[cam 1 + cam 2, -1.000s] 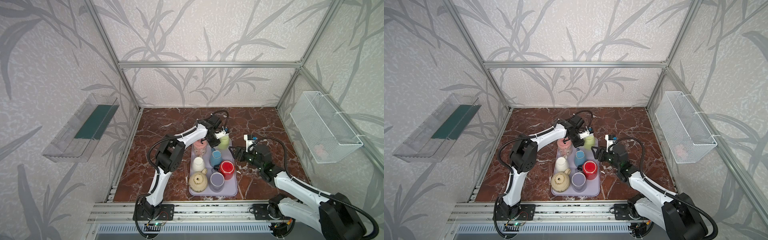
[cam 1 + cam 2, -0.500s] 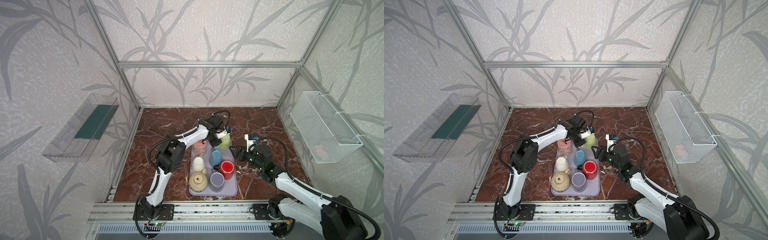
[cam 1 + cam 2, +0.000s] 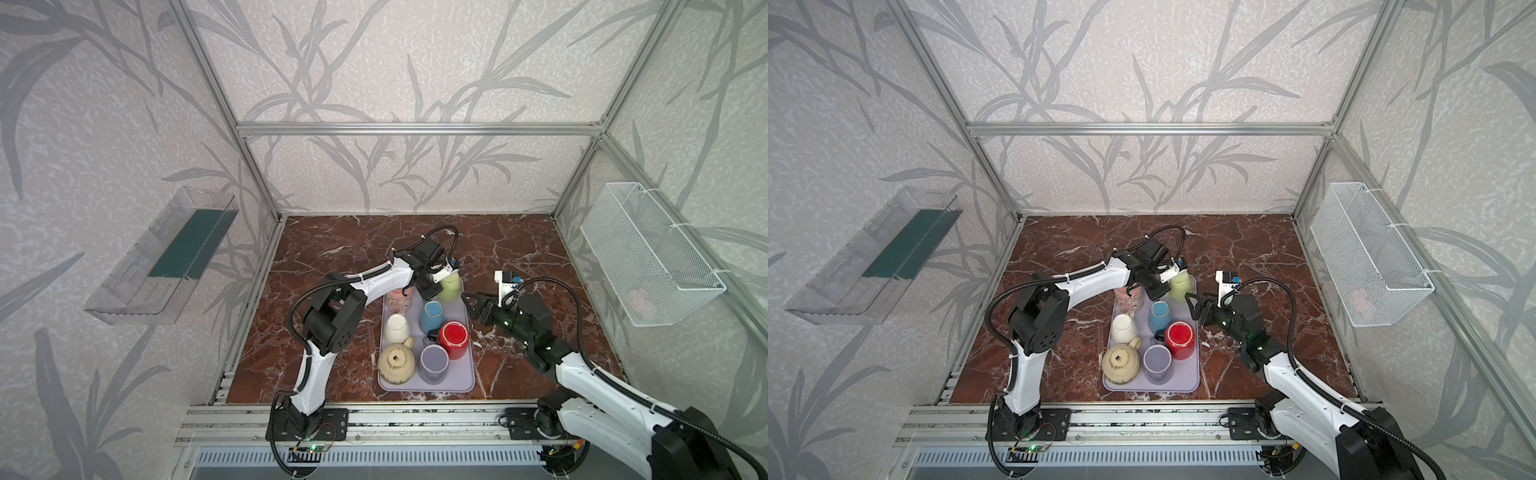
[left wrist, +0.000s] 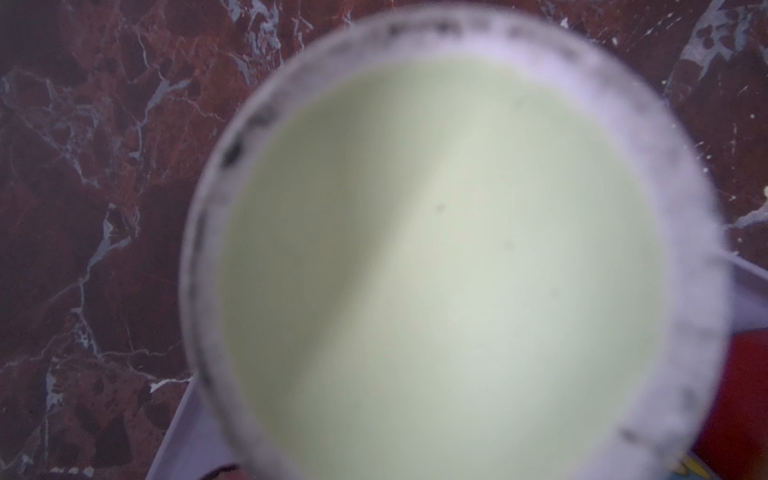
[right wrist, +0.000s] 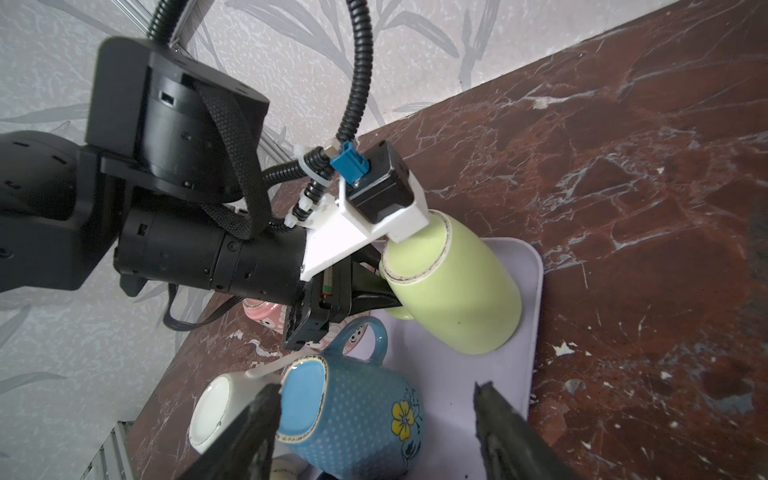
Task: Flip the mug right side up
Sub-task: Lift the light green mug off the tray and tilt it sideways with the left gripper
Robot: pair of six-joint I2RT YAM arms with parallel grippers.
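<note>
Left gripper: reaches in over the tray's 12 o'clock edge. Fingers are pressed together at the side of the green mug, pinching what looks like its handle; the pinch itself is partly hidden.

Green mug: in the tray's 1 o'clock corner, upside down, base ring up, mouth on the tray. The left wrist view is filled by its blurred base.

Others on the tray:
- pink mug, 11 o'clock corner
- white cup, 9 o'clock, base up
- blue mug, centre, base up
- beige pot, 7 o'clock
- lavender mug, 6 o'clock
- red mug, 4 o'clock, base up

Right gripper: just off the tray's 2 o'clock edge over the marble table. Jaws are spread and empty, aimed toward the green and blue mugs.
</note>
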